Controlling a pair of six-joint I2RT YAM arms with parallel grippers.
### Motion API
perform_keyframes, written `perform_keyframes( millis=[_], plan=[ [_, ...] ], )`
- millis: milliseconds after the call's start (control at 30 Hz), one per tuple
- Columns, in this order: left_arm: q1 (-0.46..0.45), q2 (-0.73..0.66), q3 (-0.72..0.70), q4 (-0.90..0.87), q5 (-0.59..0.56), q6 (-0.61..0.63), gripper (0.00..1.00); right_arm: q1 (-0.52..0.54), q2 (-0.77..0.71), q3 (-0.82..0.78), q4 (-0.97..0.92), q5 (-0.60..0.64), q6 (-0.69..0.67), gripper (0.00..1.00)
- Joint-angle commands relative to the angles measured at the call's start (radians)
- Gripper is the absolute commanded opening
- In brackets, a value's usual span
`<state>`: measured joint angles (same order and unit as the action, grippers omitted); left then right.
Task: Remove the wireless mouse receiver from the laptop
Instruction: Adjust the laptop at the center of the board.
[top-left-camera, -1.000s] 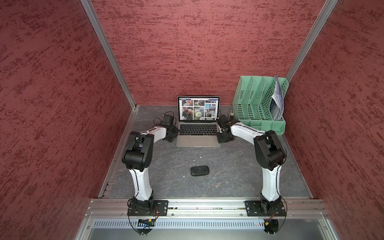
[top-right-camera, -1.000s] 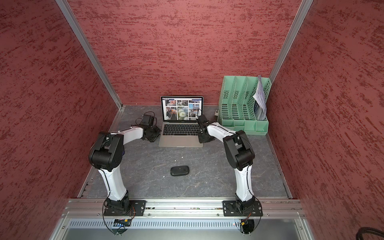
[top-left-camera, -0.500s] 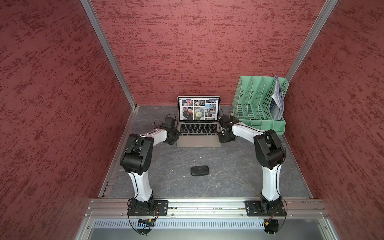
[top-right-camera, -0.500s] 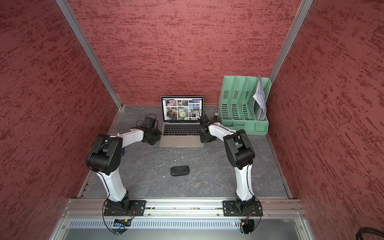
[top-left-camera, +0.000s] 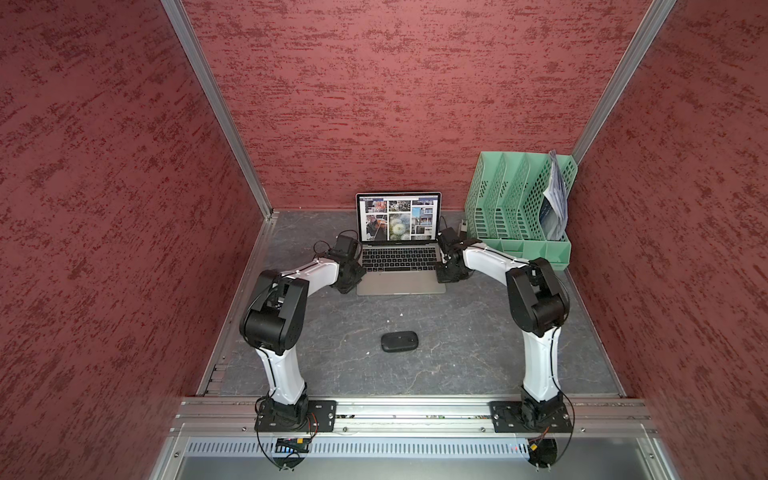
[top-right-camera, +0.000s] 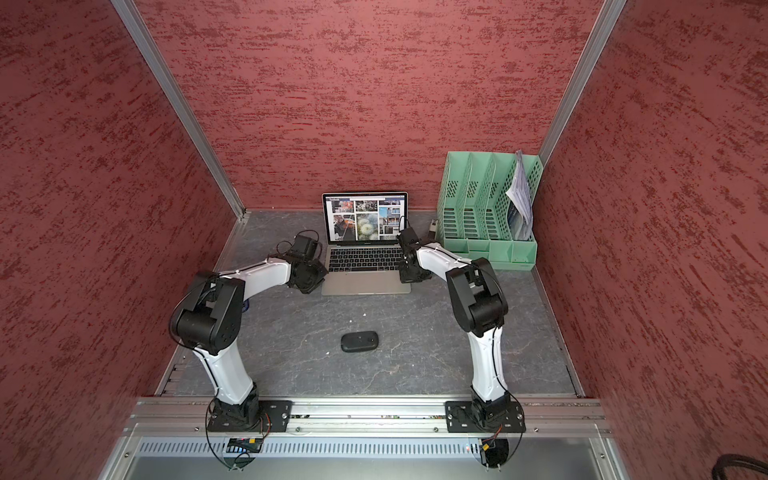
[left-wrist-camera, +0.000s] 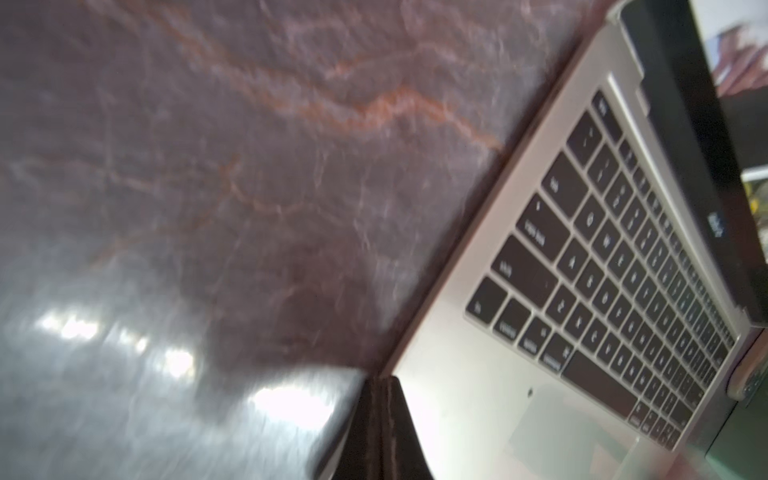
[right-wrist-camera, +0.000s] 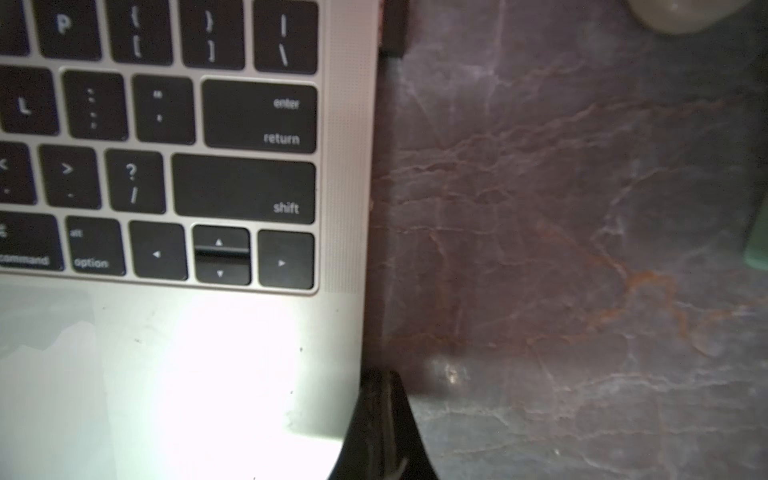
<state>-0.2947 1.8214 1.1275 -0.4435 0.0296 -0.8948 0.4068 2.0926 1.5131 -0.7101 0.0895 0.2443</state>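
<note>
one laptop (top-left-camera: 399, 282), one receiver plug (right-wrist-camera: 392, 29), one black mouse (top-left-camera: 400, 341), one green rack (top-left-camera: 498, 199), two robot arms (top-left-camera: 282, 374) (top-left-camera: 538, 365).

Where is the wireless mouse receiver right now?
In the right wrist view, the wireless mouse receiver is a dark stub at the laptop's right edge, level with the backslash key.

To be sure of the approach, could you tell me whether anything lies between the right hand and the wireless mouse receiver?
Nothing visible does. In the right wrist view the right hand is at the laptop's side edge, and only bare table lies between it and the wireless mouse receiver farther along that edge.
</note>
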Motion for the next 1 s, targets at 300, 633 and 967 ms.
perform_keyframes(
  millis=[300,633,967],
  plan=[
    [-0.008,-0.282,0.201,-0.209,-0.284,0.253,1.0,0.0,-0.333,0.179,-0.028,0.051,-0.321,0.98],
    [-0.04,-0.649,0.062,0.068,-0.111,0.451,1.0,0.001,-0.515,0.229,-0.323,-0.403,-0.828,0.98],
    [-0.16,-0.714,-0.017,0.055,-0.003,0.507,1.0,0.007,-0.359,0.455,-0.608,-0.597,-0.949,0.94]
  ],
)
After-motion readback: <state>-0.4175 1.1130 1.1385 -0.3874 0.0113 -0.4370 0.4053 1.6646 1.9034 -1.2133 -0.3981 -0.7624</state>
